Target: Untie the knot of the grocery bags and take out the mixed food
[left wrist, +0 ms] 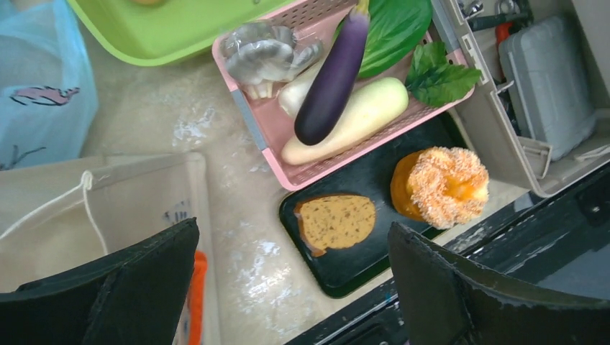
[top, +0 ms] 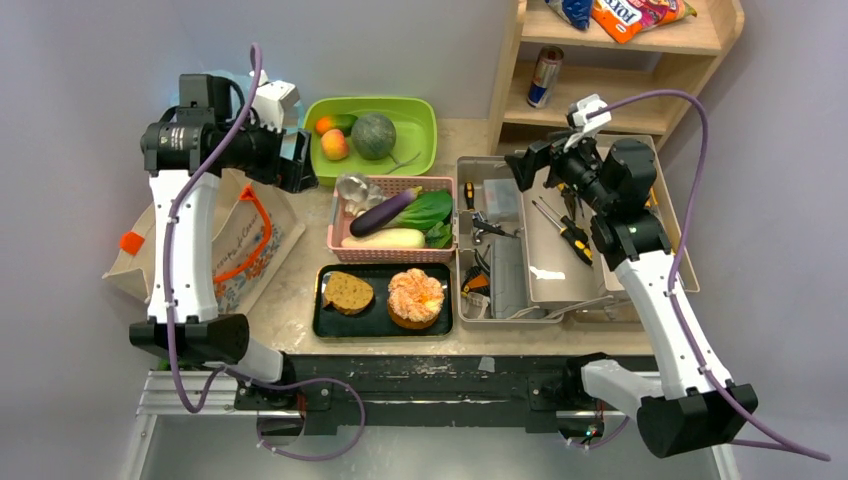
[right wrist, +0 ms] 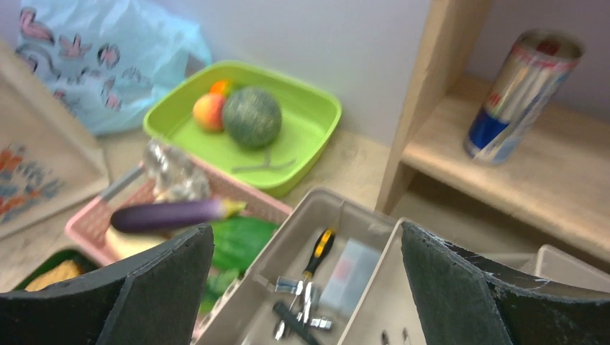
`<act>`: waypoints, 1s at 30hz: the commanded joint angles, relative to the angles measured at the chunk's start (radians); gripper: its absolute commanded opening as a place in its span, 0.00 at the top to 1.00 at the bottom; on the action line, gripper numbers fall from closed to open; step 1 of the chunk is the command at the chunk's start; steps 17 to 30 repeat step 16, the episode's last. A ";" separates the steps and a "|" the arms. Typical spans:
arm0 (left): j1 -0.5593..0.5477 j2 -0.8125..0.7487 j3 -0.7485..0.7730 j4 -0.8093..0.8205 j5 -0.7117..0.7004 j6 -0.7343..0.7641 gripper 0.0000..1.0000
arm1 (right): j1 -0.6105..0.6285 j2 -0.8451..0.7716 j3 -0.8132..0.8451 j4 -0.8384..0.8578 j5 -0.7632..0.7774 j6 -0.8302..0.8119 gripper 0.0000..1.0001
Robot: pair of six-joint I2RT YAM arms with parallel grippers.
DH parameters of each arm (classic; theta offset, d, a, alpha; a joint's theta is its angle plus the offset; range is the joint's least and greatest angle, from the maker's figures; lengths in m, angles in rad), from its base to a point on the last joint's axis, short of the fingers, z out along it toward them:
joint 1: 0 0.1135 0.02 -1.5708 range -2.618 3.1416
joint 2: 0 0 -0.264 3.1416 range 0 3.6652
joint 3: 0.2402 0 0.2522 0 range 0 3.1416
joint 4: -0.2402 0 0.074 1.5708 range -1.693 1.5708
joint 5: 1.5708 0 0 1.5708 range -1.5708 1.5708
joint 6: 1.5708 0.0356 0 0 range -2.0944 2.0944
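Observation:
The light-blue plastic bag point(right wrist: 108, 65) lies at the back left, behind the beige canvas tote point(top: 250, 240); its knot is out of view. Orange, peach point(top: 335, 145) and melon point(top: 373, 135) sit in the green tray point(top: 415, 140). Eggplant point(top: 385, 213), radish point(top: 385, 238) and greens point(top: 428, 210) lie in the pink basket point(top: 440, 250). The pastry point(top: 415, 297) rests on the black tray point(top: 330, 320). The drink can point(top: 545, 77) stands on the shelf. My left gripper point(left wrist: 293, 237) hangs open above the tote's edge. My right gripper point(right wrist: 308, 237) hangs open over the toolbox point(top: 520, 260). Both hold nothing.
A brown bread slice point(top: 348, 292) shares the black tray. The wooden shelf unit point(top: 620, 90) stands at the back right, with snack packets point(top: 630, 15) on its top board. Screwdrivers and small tools fill the open toolbox. The table's front edge runs just below the black tray.

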 commanded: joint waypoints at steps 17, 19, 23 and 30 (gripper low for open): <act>-0.019 0.017 -0.161 0.066 -0.066 -0.196 0.00 | 0.012 -0.048 0.069 -0.519 -0.050 0.002 0.01; -0.019 0.017 -0.161 0.066 -0.066 -0.196 0.00 | 0.012 -0.048 0.069 -0.519 -0.050 0.002 0.01; -0.019 0.017 -0.161 0.066 -0.066 -0.196 0.00 | 0.012 -0.048 0.069 -0.519 -0.050 0.002 0.01; -0.019 0.017 -0.161 0.066 -0.066 -0.196 0.00 | 0.012 -0.048 0.069 -0.519 -0.050 0.002 0.01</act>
